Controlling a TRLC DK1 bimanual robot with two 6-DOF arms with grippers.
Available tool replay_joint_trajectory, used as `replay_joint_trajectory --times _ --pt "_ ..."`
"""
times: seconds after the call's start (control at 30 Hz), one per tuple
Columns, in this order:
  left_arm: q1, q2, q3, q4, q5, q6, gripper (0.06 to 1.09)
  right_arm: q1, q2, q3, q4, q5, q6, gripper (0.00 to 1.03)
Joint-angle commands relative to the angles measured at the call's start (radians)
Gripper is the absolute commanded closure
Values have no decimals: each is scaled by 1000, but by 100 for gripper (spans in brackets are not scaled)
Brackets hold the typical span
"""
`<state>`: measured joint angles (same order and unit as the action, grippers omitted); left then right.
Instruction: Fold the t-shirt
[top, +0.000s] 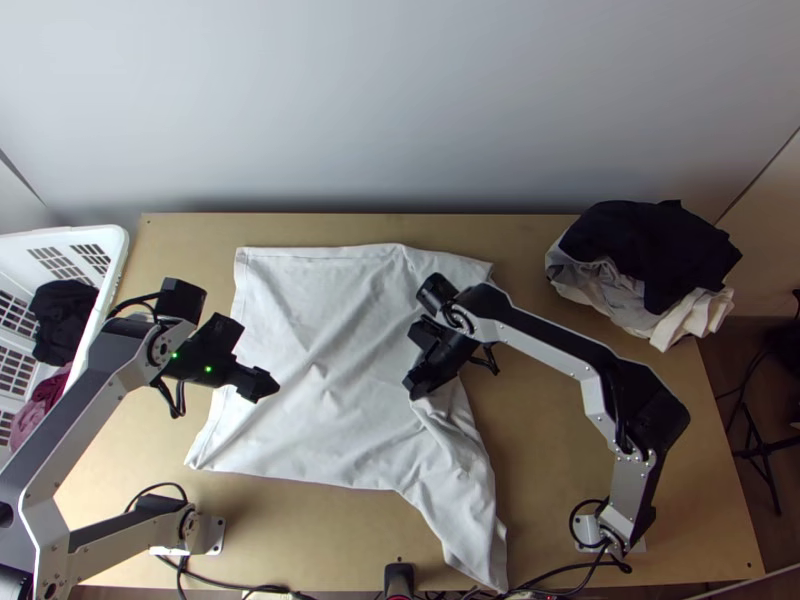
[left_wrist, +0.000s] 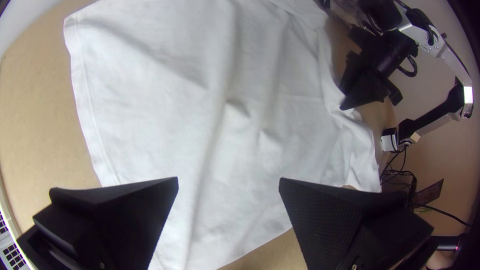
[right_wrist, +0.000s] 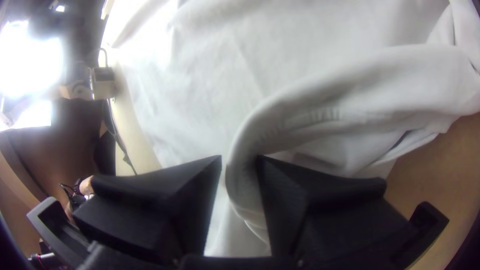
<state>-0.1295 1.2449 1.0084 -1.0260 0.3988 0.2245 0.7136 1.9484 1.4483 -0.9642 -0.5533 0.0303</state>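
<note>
The white t-shirt (top: 330, 340) lies spread and wrinkled across the table, one part trailing to the near edge. Over its left part is my left gripper (top: 262, 385). The left wrist view shows the left gripper (left_wrist: 228, 182) open above the shirt (left_wrist: 150, 100), nothing between its fingers. My right gripper (top: 415, 388) is low at the shirt's right side. From the right wrist, the right gripper (right_wrist: 239, 157) has its fingers a little apart, with a raised, rounded fold of the shirt (right_wrist: 240, 175) running between them.
Dark and light clothes (top: 640, 260) are heaped at the table's far right. A white basket (top: 115, 250) holding dark and reddish cloth stands at the left. Bare wood (top: 540, 440) borders the shirt on the right, and cables (top: 570, 585) run along the near edge.
</note>
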Motion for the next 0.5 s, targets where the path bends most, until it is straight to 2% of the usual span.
replay_joint_trajectory --times 0.0,0.07,0.13,0.3,0.47 --pt "-1 5 -8 1 0 -1 11 -28 -20 -20 4 0 8 38" --pt "-1 10 -8 6 -2 -1 11 -94 -62 18 1 0 8 37" --pt "-1 13 -7 27 -2 -5 11 -172 -85 80 -25 0 8 30" --pt "13 48 32 107 -8 -22 11 -358 -94 192 -48 6 -1 29" --pt "13 123 114 129 -11 -24 11 -388 -89 179 -57 115 -73 29"
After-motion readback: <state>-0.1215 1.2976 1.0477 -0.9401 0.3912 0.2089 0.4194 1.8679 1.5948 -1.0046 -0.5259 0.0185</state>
